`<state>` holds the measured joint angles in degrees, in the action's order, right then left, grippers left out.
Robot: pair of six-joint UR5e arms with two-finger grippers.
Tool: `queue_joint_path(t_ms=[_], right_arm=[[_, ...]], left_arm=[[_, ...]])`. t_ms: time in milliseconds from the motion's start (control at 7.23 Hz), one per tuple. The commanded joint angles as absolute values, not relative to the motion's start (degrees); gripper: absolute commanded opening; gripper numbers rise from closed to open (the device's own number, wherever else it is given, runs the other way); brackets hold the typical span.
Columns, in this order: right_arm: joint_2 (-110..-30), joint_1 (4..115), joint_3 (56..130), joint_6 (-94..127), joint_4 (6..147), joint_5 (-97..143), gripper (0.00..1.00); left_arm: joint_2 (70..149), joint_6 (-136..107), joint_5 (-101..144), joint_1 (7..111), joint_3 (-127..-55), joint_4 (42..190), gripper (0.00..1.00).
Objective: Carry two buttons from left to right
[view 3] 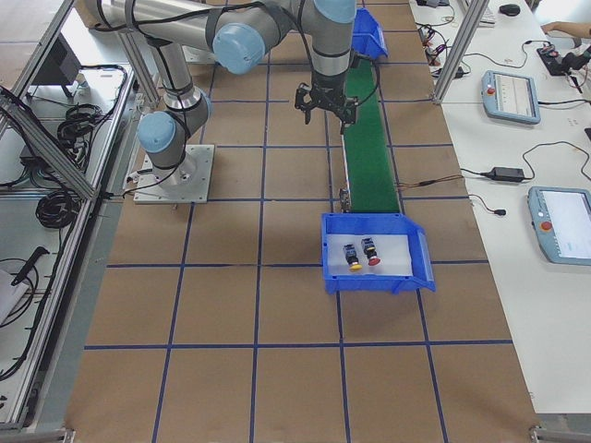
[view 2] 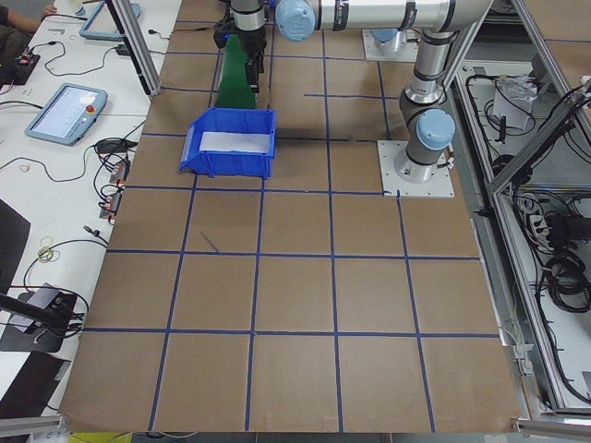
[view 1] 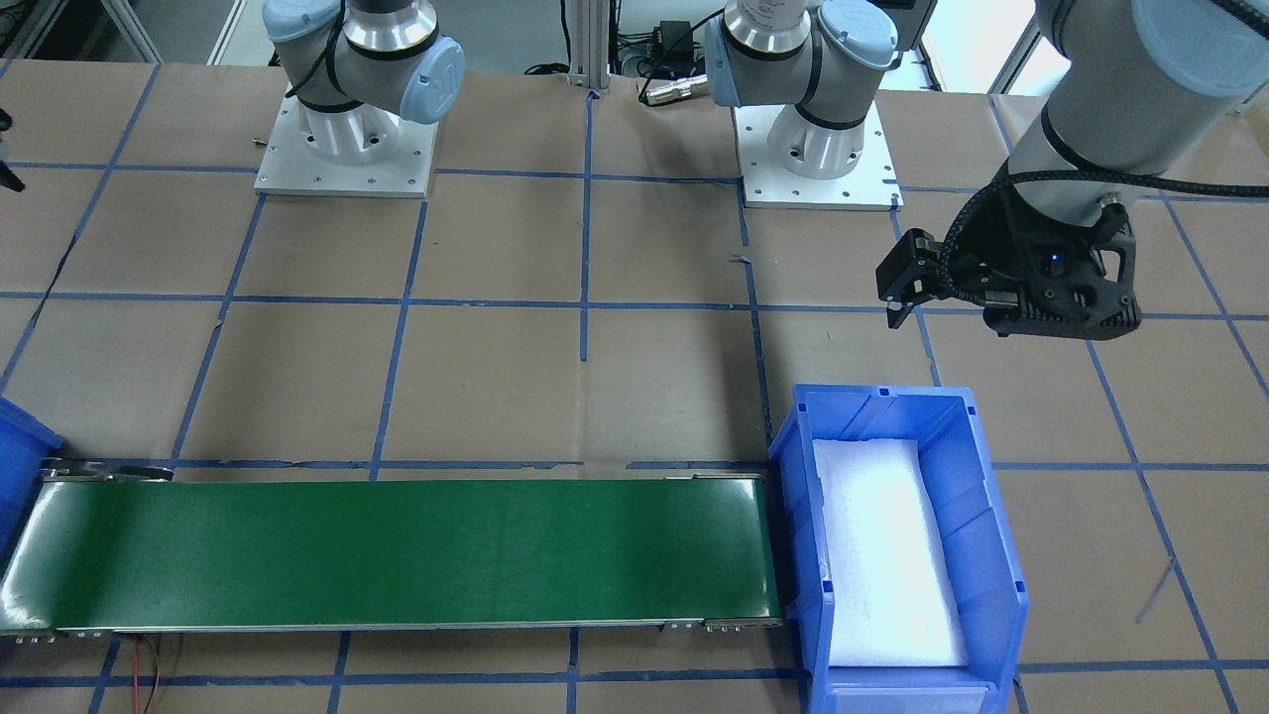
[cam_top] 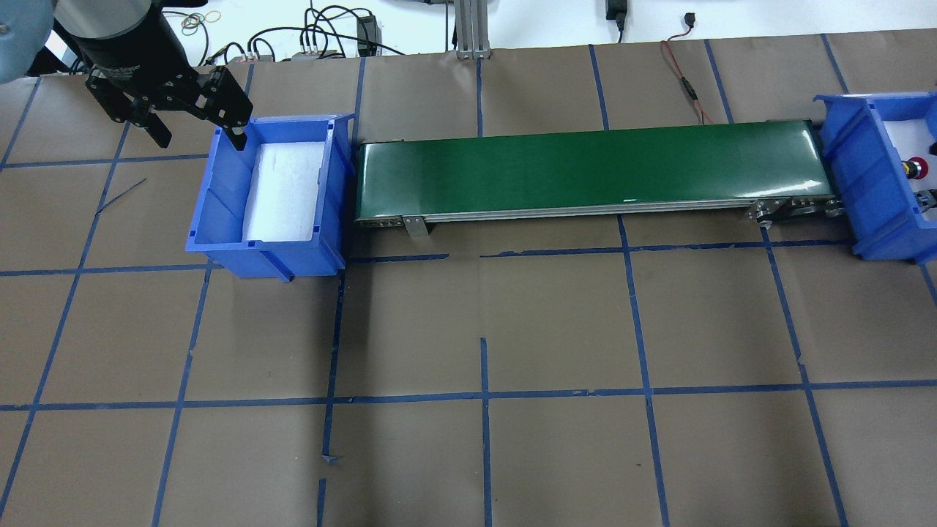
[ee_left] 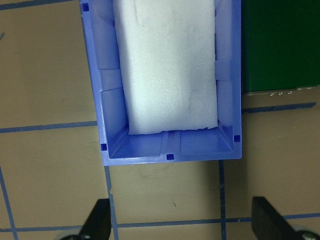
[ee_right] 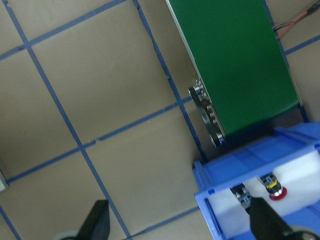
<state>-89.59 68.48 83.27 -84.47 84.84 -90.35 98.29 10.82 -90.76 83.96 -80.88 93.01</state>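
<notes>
Exterior right view: the yellow button (view 3: 352, 257) and red button (view 3: 370, 251) lie side by side in the right bin (view 3: 374, 281), caps pointing away from the belt (view 3: 367, 157). The right gripper (ee_right: 178, 210), wide open and empty, is nearer. The left gripper (ee_left: 180, 205), also open and empty, hovers by the left bin (ee_left: 170, 156).

No text, number or brand can be read anywhere. The black wrist collar (cam_top: 121, 71) above the left gripper (cam_top: 199, 139), at eleven o'clock in the overhead view, carries faint pale print that is too small to make out. The grey metal ring (view 1: 768, 12) on the left arm's shoulder, at twelve o'clock in the front-facing view, bears dark lettering, also illegible. The grey tablet-like pendant screens (view 3: 510, 95) are blurred.
</notes>
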Motion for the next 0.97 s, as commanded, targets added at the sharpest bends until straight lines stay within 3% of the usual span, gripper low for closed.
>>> queue_joint_path(t_ms=[0,553,830], right_arm=[[-88.86,80.73,83.32,-56.91,86.12,-92.71,1.0],[-88.16,89.54,85.34,-12.76,86.84,-93.35,1.0],[-87.72,91.14,85.25,-8.44,87.8,-94.04,1.0]], left_arm=[[98.35,10.81,-89.21,83.94,-81.65,92.81,1.0],[98.52,10.81,-89.12,83.85,-81.91,91.85,1.0],[98.35,10.99,-89.38,83.76,-81.91,91.76,1.0]])
